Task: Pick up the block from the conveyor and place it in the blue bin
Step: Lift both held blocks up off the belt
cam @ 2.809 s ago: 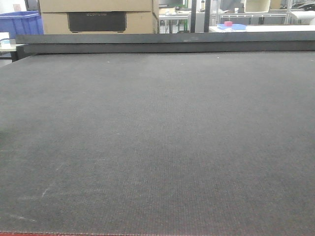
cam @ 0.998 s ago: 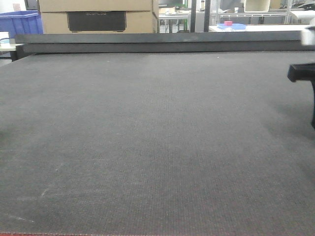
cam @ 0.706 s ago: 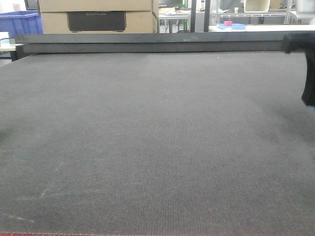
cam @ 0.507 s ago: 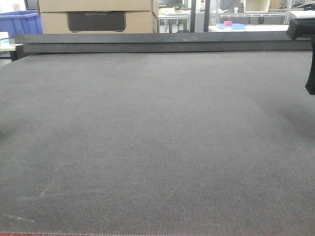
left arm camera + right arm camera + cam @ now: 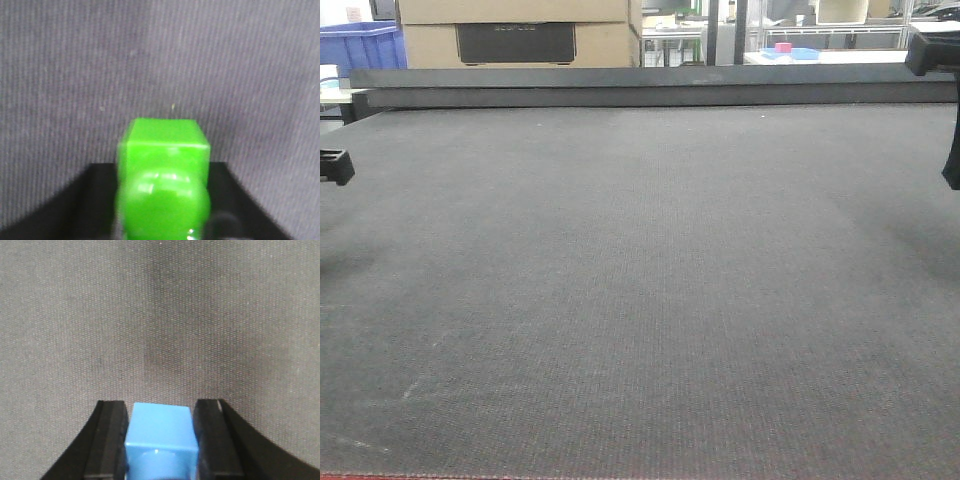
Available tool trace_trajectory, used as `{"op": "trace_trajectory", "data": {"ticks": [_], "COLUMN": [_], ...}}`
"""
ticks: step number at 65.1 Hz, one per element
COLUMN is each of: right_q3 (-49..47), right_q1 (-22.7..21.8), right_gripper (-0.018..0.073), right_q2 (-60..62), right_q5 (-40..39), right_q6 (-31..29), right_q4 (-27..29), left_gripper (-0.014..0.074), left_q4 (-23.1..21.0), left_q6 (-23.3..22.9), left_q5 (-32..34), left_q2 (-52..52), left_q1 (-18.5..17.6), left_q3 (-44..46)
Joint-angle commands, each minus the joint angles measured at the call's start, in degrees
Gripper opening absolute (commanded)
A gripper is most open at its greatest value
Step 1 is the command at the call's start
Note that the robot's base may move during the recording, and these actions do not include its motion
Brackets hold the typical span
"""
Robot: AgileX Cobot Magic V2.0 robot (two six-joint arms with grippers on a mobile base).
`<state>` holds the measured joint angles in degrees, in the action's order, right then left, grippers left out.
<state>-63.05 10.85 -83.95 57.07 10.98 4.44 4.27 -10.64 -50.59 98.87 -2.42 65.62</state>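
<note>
**Two blocks held up, don't drop them!**

What could go wrong: the right end effector (image 5: 160,409) is pinching a blue block (image 5: 159,432). One black finger (image 5: 111,440) presses on each side of it. The block sits right at the finger ends, so the hold may be thin. A fast swing could make it slip & fall back on the conveyor (image 5: 640,280). If the conveyor is running, a dropped block would prob. ride away.

The left end effector (image 5: 334,166) just peeks in at the left edge of the conveyor. Its wrist cam shows a green block (image 5: 162,145) very close up, w/ dark blurry shapes on both sides. It's prob. held, but it's too blurry. I can't tell if that end effector is pressed together or spread. If it's loose, the green block could drop too.

A blue bin (image 5: 360,45) stands past the far left corner of the conveyor, beside a cardboard box (image 5: 520,35). I can't tell if it's the right bin. It's well apart from both arms, esp. the right one. A long carry means more chances to bump the far rail of the conveyor, or to let go too soon & miss.

Where the blocks are: none lie on the conveyor in the front view. Blue is up over the conveyor near its right edge, btwn the fingers. Green is up near its left edge, right in front of the left cam.
</note>
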Motion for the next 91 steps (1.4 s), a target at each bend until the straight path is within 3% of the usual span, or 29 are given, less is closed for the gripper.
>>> {"op": "trace_trajectory", "data": {"ticks": [1, 8, 21, 32, 47, 65, 83, 91], "right_q3": [-0.39, -0.39, 4.13, 10.90, 24.31, 30.44, 30.44, 30.44], "right_q1": [0.05, 0.05, 0.05, 0.05, 0.05, 0.05, 0.05, 0.05], "right_gripper": [-0.0167, -0.0167, -0.0167, -0.0166, -0.0160, -0.0160, -0.0160, -0.0160], "right_q2": [1.29, 3.37, 9.95, 16.98, 32.18, 46.81, 57.18, 59.42], "right_q5": [0.03, -1.37, -13.65, -20.61, -32.47, -33.87, -35.24, -36.08], "right_q6": [-0.10, -0.10, -3.74, -5.00, -5.00, -5.00, -5.00, -5.00], "right_q4": [-0.27, -0.27, -1.24, -1.22, -2.28, -7.81, -7.90, -11.87], "left_gripper": [0.0083, -0.0111, -0.0111, -0.0111, -0.0111, -0.0111, -0.0111, -0.0111], "left_q4": [-0.21, -0.21, -6.74, -7.02, -7.43, -7.59, -6.52, -6.31], "left_q6": [0.01, 1.46, 7.91, 8.30, 8.30, 8.30, 8.30, 8.30], "left_q5": [-0.01, -0.69, 2.98, 16.11, 35.01, 35.33, 35.33, 35.33], "left_q2": [-0.28, -1.23, -7.45, -16.70, -34.05, -54.59, -71.02, -74.65], "left_q1": [-0.11, -0.11, -0.45, -3.23, -6.93, -6.93, -6.93, -6.93], "left_q3": [0.54, 0.54, -1.01, -8.55, -25.31, -32.82, -33.08, -33.08]}}
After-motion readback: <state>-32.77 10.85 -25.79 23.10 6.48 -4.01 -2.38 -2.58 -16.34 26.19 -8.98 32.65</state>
